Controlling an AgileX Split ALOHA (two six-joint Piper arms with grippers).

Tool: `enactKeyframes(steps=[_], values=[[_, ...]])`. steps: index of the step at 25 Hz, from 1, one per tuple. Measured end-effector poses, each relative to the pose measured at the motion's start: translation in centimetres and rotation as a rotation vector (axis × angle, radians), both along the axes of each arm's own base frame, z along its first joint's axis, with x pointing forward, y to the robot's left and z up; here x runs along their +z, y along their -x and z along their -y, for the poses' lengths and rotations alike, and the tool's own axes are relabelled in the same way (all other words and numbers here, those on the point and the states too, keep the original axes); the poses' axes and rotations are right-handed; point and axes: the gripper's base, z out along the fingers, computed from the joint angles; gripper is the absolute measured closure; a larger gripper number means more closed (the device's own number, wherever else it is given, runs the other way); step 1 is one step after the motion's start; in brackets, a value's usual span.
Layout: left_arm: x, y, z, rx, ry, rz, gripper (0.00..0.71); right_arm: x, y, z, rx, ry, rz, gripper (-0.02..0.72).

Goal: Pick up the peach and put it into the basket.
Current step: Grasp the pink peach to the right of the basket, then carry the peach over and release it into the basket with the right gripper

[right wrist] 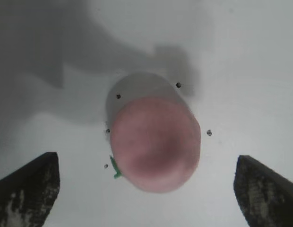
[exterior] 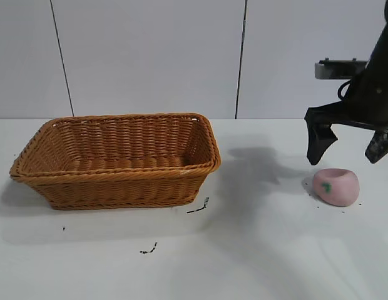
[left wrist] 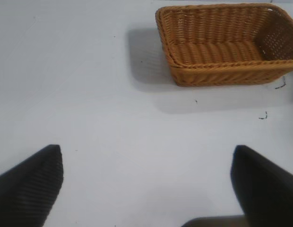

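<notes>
- The basket [exterior: 119, 159] sits on the table [exterior: 256, 250] at the exterior view's left.
- The peach [exterior: 335, 186] lies on the table at the right, well apart from the basket.
- The right gripper [exterior: 350, 147] hangs just above the peach, one finger to each side.
- The left gripper [left wrist: 146, 189] hovers over bare table, well apart from the basket.

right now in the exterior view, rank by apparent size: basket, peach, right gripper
1. basket, clearly the largest.
2. right gripper, open above the peach; cut off by the frame edge, so its full extent is unsure.
3. peach, smallest.
</notes>
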Motion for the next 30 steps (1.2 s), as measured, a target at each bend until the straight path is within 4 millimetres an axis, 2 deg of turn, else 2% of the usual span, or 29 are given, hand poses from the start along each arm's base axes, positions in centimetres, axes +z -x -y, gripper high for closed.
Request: enactKeyframes(steps=[6,8,9,11,14,16,21,27,30], values=[[0.0,0.0,0.0,0.0,0.0,0.0,0.017,-1.3,-0.1,0.0,0.002,0.004,-0.015,0.008],[0.0,0.0,0.0,0.0,0.0,0.0,0.017,-1.3,-0.2,0.0,0.004,0.007,-0.008,0.052],[0.0,0.0,0.0,0.0,0.0,0.0,0.017,-1.3,-0.2,0.0,0.004,0.007,-0.006,0.115],[0.0,0.0,0.0,0.0,0.0,0.0,0.017,-1.3,-0.2,0.1,0.008,0.012,-0.002,0.291],[0.0,0.0,0.0,0.0,0.0,0.0,0.017,-1.1,-0.2,0.1,0.011,0.015,0.002,0.603],[0.0,0.0,0.0,0.0,0.0,0.0,0.017,-0.5,-0.3,0.1,0.011,0.014,0.015,0.694],[0.0,0.0,0.0,0.0,0.0,0.0,0.017,2.0,-0.1,0.1,0.014,0.016,0.062,0.703],[0.0,0.0,0.0,0.0,0.0,0.0,0.017,9.0,0.5,0.1,0.016,0.011,0.218,0.703],[0.0,0.0,0.0,0.0,0.0,0.0,0.017,11.6,0.1,0.0,0.012,-0.004,0.232,0.703]])
